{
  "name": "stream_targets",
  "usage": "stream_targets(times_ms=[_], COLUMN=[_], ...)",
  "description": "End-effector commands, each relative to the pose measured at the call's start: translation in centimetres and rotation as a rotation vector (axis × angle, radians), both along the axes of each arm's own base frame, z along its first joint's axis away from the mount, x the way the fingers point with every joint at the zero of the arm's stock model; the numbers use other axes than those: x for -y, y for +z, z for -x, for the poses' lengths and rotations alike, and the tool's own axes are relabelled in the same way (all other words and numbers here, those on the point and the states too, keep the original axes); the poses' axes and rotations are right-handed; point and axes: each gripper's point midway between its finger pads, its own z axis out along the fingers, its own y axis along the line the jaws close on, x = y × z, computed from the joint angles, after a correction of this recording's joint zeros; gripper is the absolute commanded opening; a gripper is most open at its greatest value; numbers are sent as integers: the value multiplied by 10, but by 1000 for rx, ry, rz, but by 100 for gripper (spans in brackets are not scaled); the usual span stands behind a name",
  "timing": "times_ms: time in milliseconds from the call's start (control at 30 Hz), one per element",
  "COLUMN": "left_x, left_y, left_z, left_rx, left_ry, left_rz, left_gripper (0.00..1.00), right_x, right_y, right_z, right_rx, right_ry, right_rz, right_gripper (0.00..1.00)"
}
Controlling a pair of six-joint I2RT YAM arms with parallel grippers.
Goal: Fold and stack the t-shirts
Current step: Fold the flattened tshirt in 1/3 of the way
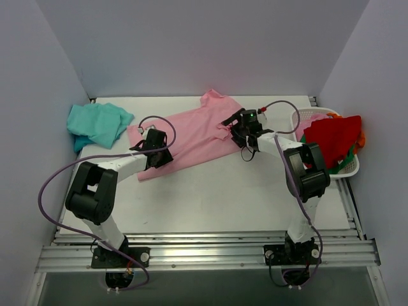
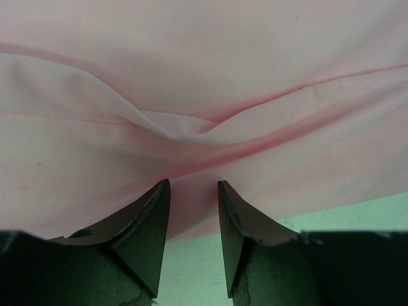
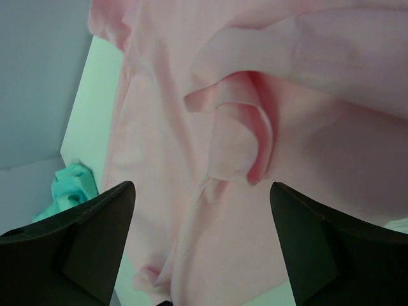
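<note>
Partly hidden under the left gripper (image 1: 155, 143): the near-left corner of the pink t-shirt (image 1: 191, 131), spread flat on a slant across the far half of the white table (image 1: 210, 197), one sleeve pointing toward the back wall. Cut off on every side but the near one in the left wrist view, with pink cloth filling the frame above a sliver of table and creased into a soft ridge running down toward the fingers (image 2: 150, 223). Those fingers low at the hem, a narrow gap apart, pink cloth lying in the gap; pinched or merely touched, impossible to tell.

Right gripper (image 1: 237, 127) over the far-right part of the same shirt, beside a sleeve. Fingers (image 3: 89, 236) spread wide in the right wrist view, framing a rumpled, curled-up fold of pink fabric; contact with the cloth not clear.

Loosely folded at the table's far-left corner: the teal t-shirt (image 1: 97, 124), just beside the pink shirt's left end; touching or apart, hard to say. Only a small scrap of it visible past the right gripper's finger.

At the table's right edge, a white plastic basket (image 1: 349, 168), most of it buried under a red garment (image 1: 331, 137) heaped inside. Slivers of green cloth (image 1: 350, 154) and orange cloth (image 1: 362, 138) peeking out at its right side. Near rim masked in part by the right arm.
</note>
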Motion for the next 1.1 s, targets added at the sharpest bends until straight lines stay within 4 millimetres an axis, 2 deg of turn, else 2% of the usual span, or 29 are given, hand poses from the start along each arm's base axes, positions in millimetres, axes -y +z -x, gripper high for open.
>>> stream_targets(times_ms=[0, 167, 567, 933, 1067], left_x=[3, 1, 0, -3, -4], left_y=[12, 15, 10, 9, 9], left_z=[-12, -10, -9, -10, -11], left_rx=[48, 51, 45, 46, 46], left_ry=[-10, -9, -10, -5, -4], left_rz=[13, 8, 4, 0, -2], left_gripper=[45, 45, 45, 45, 45], right_x=[-10, -17, -18, -23, -24], right_y=[19, 11, -4, -26, -30], right_z=[-11, -14, -17, -29, -32], right_rx=[44, 34, 17, 0, -1], right_ry=[-4, 9, 14, 17, 22], right_rz=[15, 24, 41, 49, 46], right_gripper=[82, 80, 78, 70, 60])
